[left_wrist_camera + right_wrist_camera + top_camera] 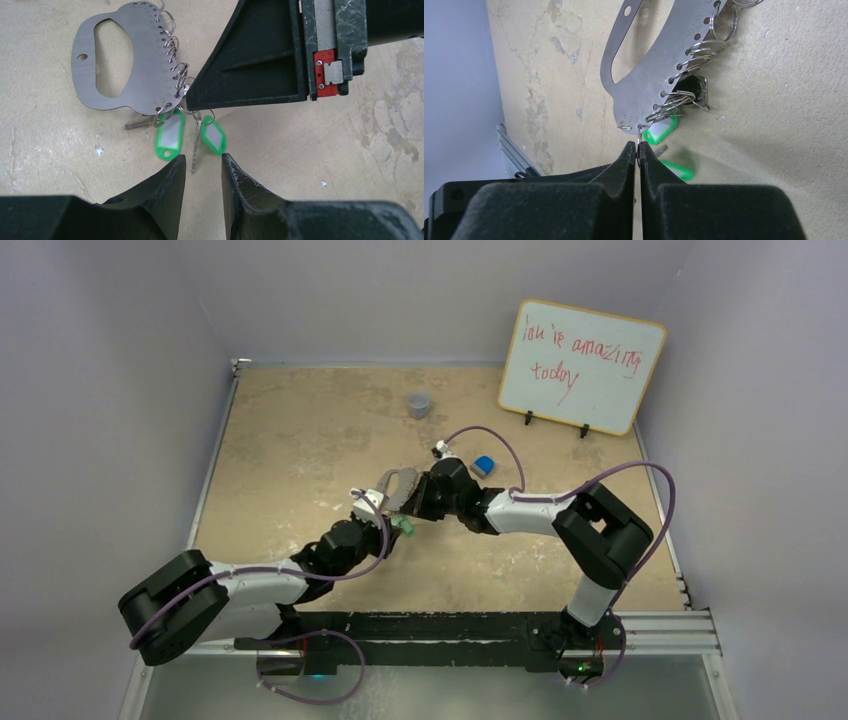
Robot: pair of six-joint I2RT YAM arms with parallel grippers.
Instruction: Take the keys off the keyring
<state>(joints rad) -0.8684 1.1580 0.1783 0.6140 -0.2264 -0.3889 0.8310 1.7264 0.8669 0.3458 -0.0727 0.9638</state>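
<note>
Soft, even light, faint shadows; the keys (676, 170) blur in right-wrist view.

Pictured: a small blue block (483, 466) lies on the mottled tan table (300, 430), just beyond my right gripper (408, 508) and off to its right. Farther out, ahead of both that gripper and my left gripper (390, 522), a small grey cup (419, 403) stands upright, well apart from the block. At the far right, well beyond my right gripper, a whiteboard (583, 365) with a yellowish frame leans on two black feet; its red handwriting seems to read "you're amazing today". Pale lilac-grey walls (120, 390) close in the table on three sides. Behind both grippers, a metal rail (665, 625) runs along the near edge.
</note>
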